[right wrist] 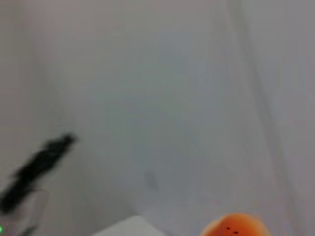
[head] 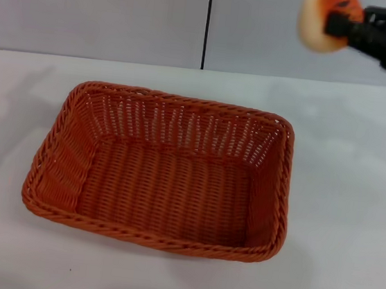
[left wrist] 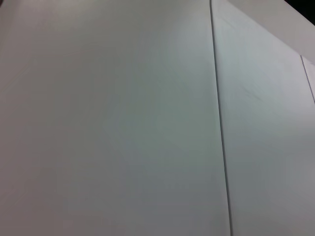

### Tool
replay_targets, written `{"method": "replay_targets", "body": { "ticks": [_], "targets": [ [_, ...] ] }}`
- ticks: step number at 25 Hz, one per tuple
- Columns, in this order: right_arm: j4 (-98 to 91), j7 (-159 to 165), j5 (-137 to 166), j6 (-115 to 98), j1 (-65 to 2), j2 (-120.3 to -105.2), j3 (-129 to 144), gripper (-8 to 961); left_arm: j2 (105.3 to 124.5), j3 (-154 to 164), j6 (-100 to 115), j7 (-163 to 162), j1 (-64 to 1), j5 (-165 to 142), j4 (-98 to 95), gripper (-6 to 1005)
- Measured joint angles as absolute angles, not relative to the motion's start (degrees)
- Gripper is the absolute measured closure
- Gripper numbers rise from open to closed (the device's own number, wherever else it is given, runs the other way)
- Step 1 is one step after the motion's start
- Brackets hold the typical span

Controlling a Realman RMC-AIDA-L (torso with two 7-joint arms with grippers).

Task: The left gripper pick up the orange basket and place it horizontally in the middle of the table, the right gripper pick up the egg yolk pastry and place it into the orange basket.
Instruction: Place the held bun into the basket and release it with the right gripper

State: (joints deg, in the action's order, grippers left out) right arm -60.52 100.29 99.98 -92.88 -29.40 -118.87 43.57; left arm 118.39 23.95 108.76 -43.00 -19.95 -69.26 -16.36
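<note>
The orange basket (head: 162,172) lies lengthwise across the middle of the white table (head: 353,205), empty. High above its far right corner, my right gripper (head: 341,23) is shut on the egg yolk pastry (head: 317,23), held in the air in front of the wall. The pastry's orange top (right wrist: 236,227) with dark specks also shows in the right wrist view. A slim black blurred shape (right wrist: 34,169), which looks like my left arm, shows far off in that view. The left wrist view shows only wall.
A pale wall with a dark vertical seam (head: 207,24) stands behind the table. Bare tabletop (head: 17,96) surrounds the basket on all sides.
</note>
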Motion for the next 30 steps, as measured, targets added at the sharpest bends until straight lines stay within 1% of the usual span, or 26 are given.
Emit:
{"method": "replay_targets", "body": {
  "ticks": [4, 11, 14, 19, 24, 30],
  "targets": [
    [-59.67, 97.97, 99.62, -96.58, -31.19, -118.69, 50.36, 735, 118.44, 24.0, 108.76, -42.95, -20.43, -69.28, -15.84, 305],
    [-57.48, 97.49, 101.81, -96.23, -33.15, -118.51, 58.18, 767, 118.47, 23.99, 108.76, -42.89, -20.64, -69.41, -15.46, 305],
    [-57.12, 97.55, 102.0, -96.16, -33.34, -118.49, 58.9, 813, 118.47, 23.99, 108.75, -42.89, -20.55, -69.41, -14.86, 305],
    [-57.13, 97.51, 102.02, -96.56, -32.97, -118.47, 58.19, 582, 118.42, 23.99, 108.72, -42.83, -20.48, -69.4, -14.69, 305],
    [-57.5, 97.21, 102.01, -96.64, -32.4, -118.52, 57.33, 385, 118.4, 23.99, 108.8, -42.81, -20.55, -69.41, -14.64, 304],
    [-57.33, 92.99, 98.44, -96.79, -30.09, -118.75, 53.57, 380, 118.38, 23.99, 108.9, -42.8, -20.55, -69.43, -14.64, 304]
  ]
}}
